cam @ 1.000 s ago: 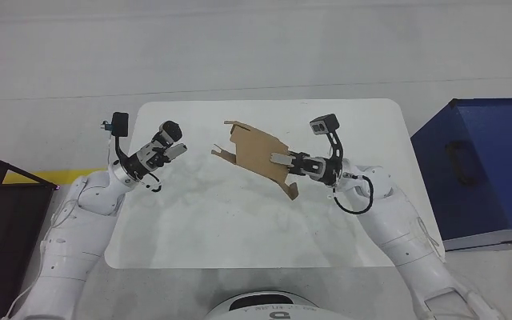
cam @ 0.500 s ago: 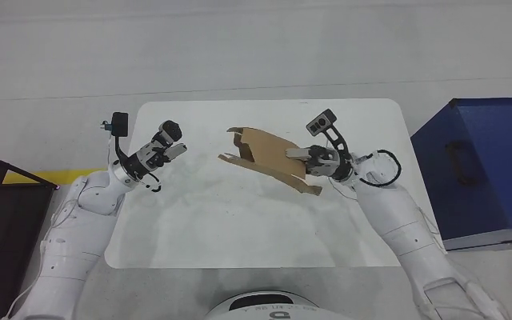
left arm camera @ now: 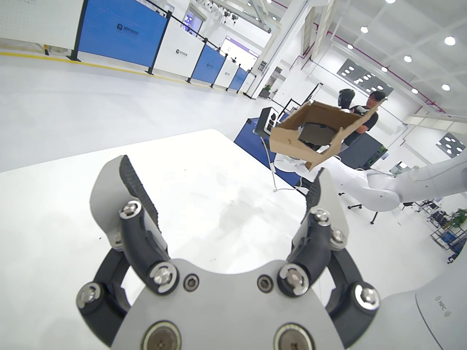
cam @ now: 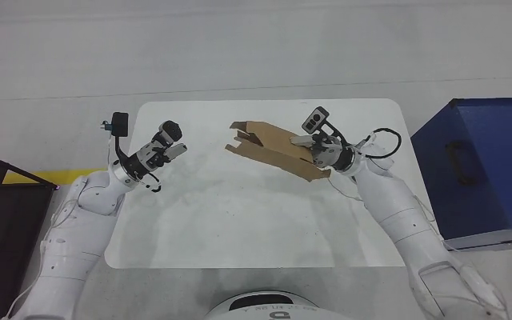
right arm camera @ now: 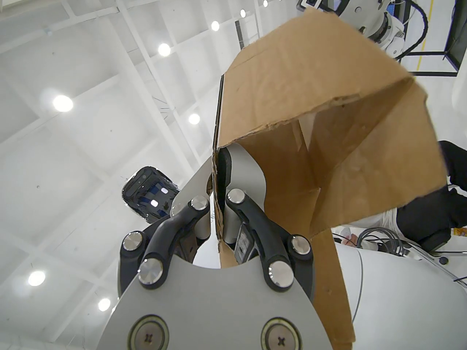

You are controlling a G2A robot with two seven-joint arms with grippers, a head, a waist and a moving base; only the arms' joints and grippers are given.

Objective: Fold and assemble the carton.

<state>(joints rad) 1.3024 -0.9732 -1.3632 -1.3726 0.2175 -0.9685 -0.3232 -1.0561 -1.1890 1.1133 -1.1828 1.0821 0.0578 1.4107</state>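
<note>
A brown cardboard carton (cam: 274, 148) hangs in the air above the back middle of the white table (cam: 240, 224), partly opened into a tube with loose flaps. My right gripper (cam: 310, 154) is shut on one of its walls near the right end; in the right wrist view the fingers (right arm camera: 233, 169) pinch the cardboard edge of the carton (right arm camera: 328, 111). My left gripper (cam: 178, 149) stands open and holds nothing over the table's left side, well apart from the carton (left arm camera: 313, 131), which it sees from afar between its fingers (left arm camera: 124, 183).
A dark blue bin (cam: 468, 172) stands on the floor right of the table. A black object (cam: 16, 208) sits at the left edge. Bare table surface lies below and in front of the carton.
My right arm has turned its wrist and lifted the carton, swinging it toward the back right; the carton now is tilted and shows more of its long side wall and open tube shape. The left arm has not moved.
</note>
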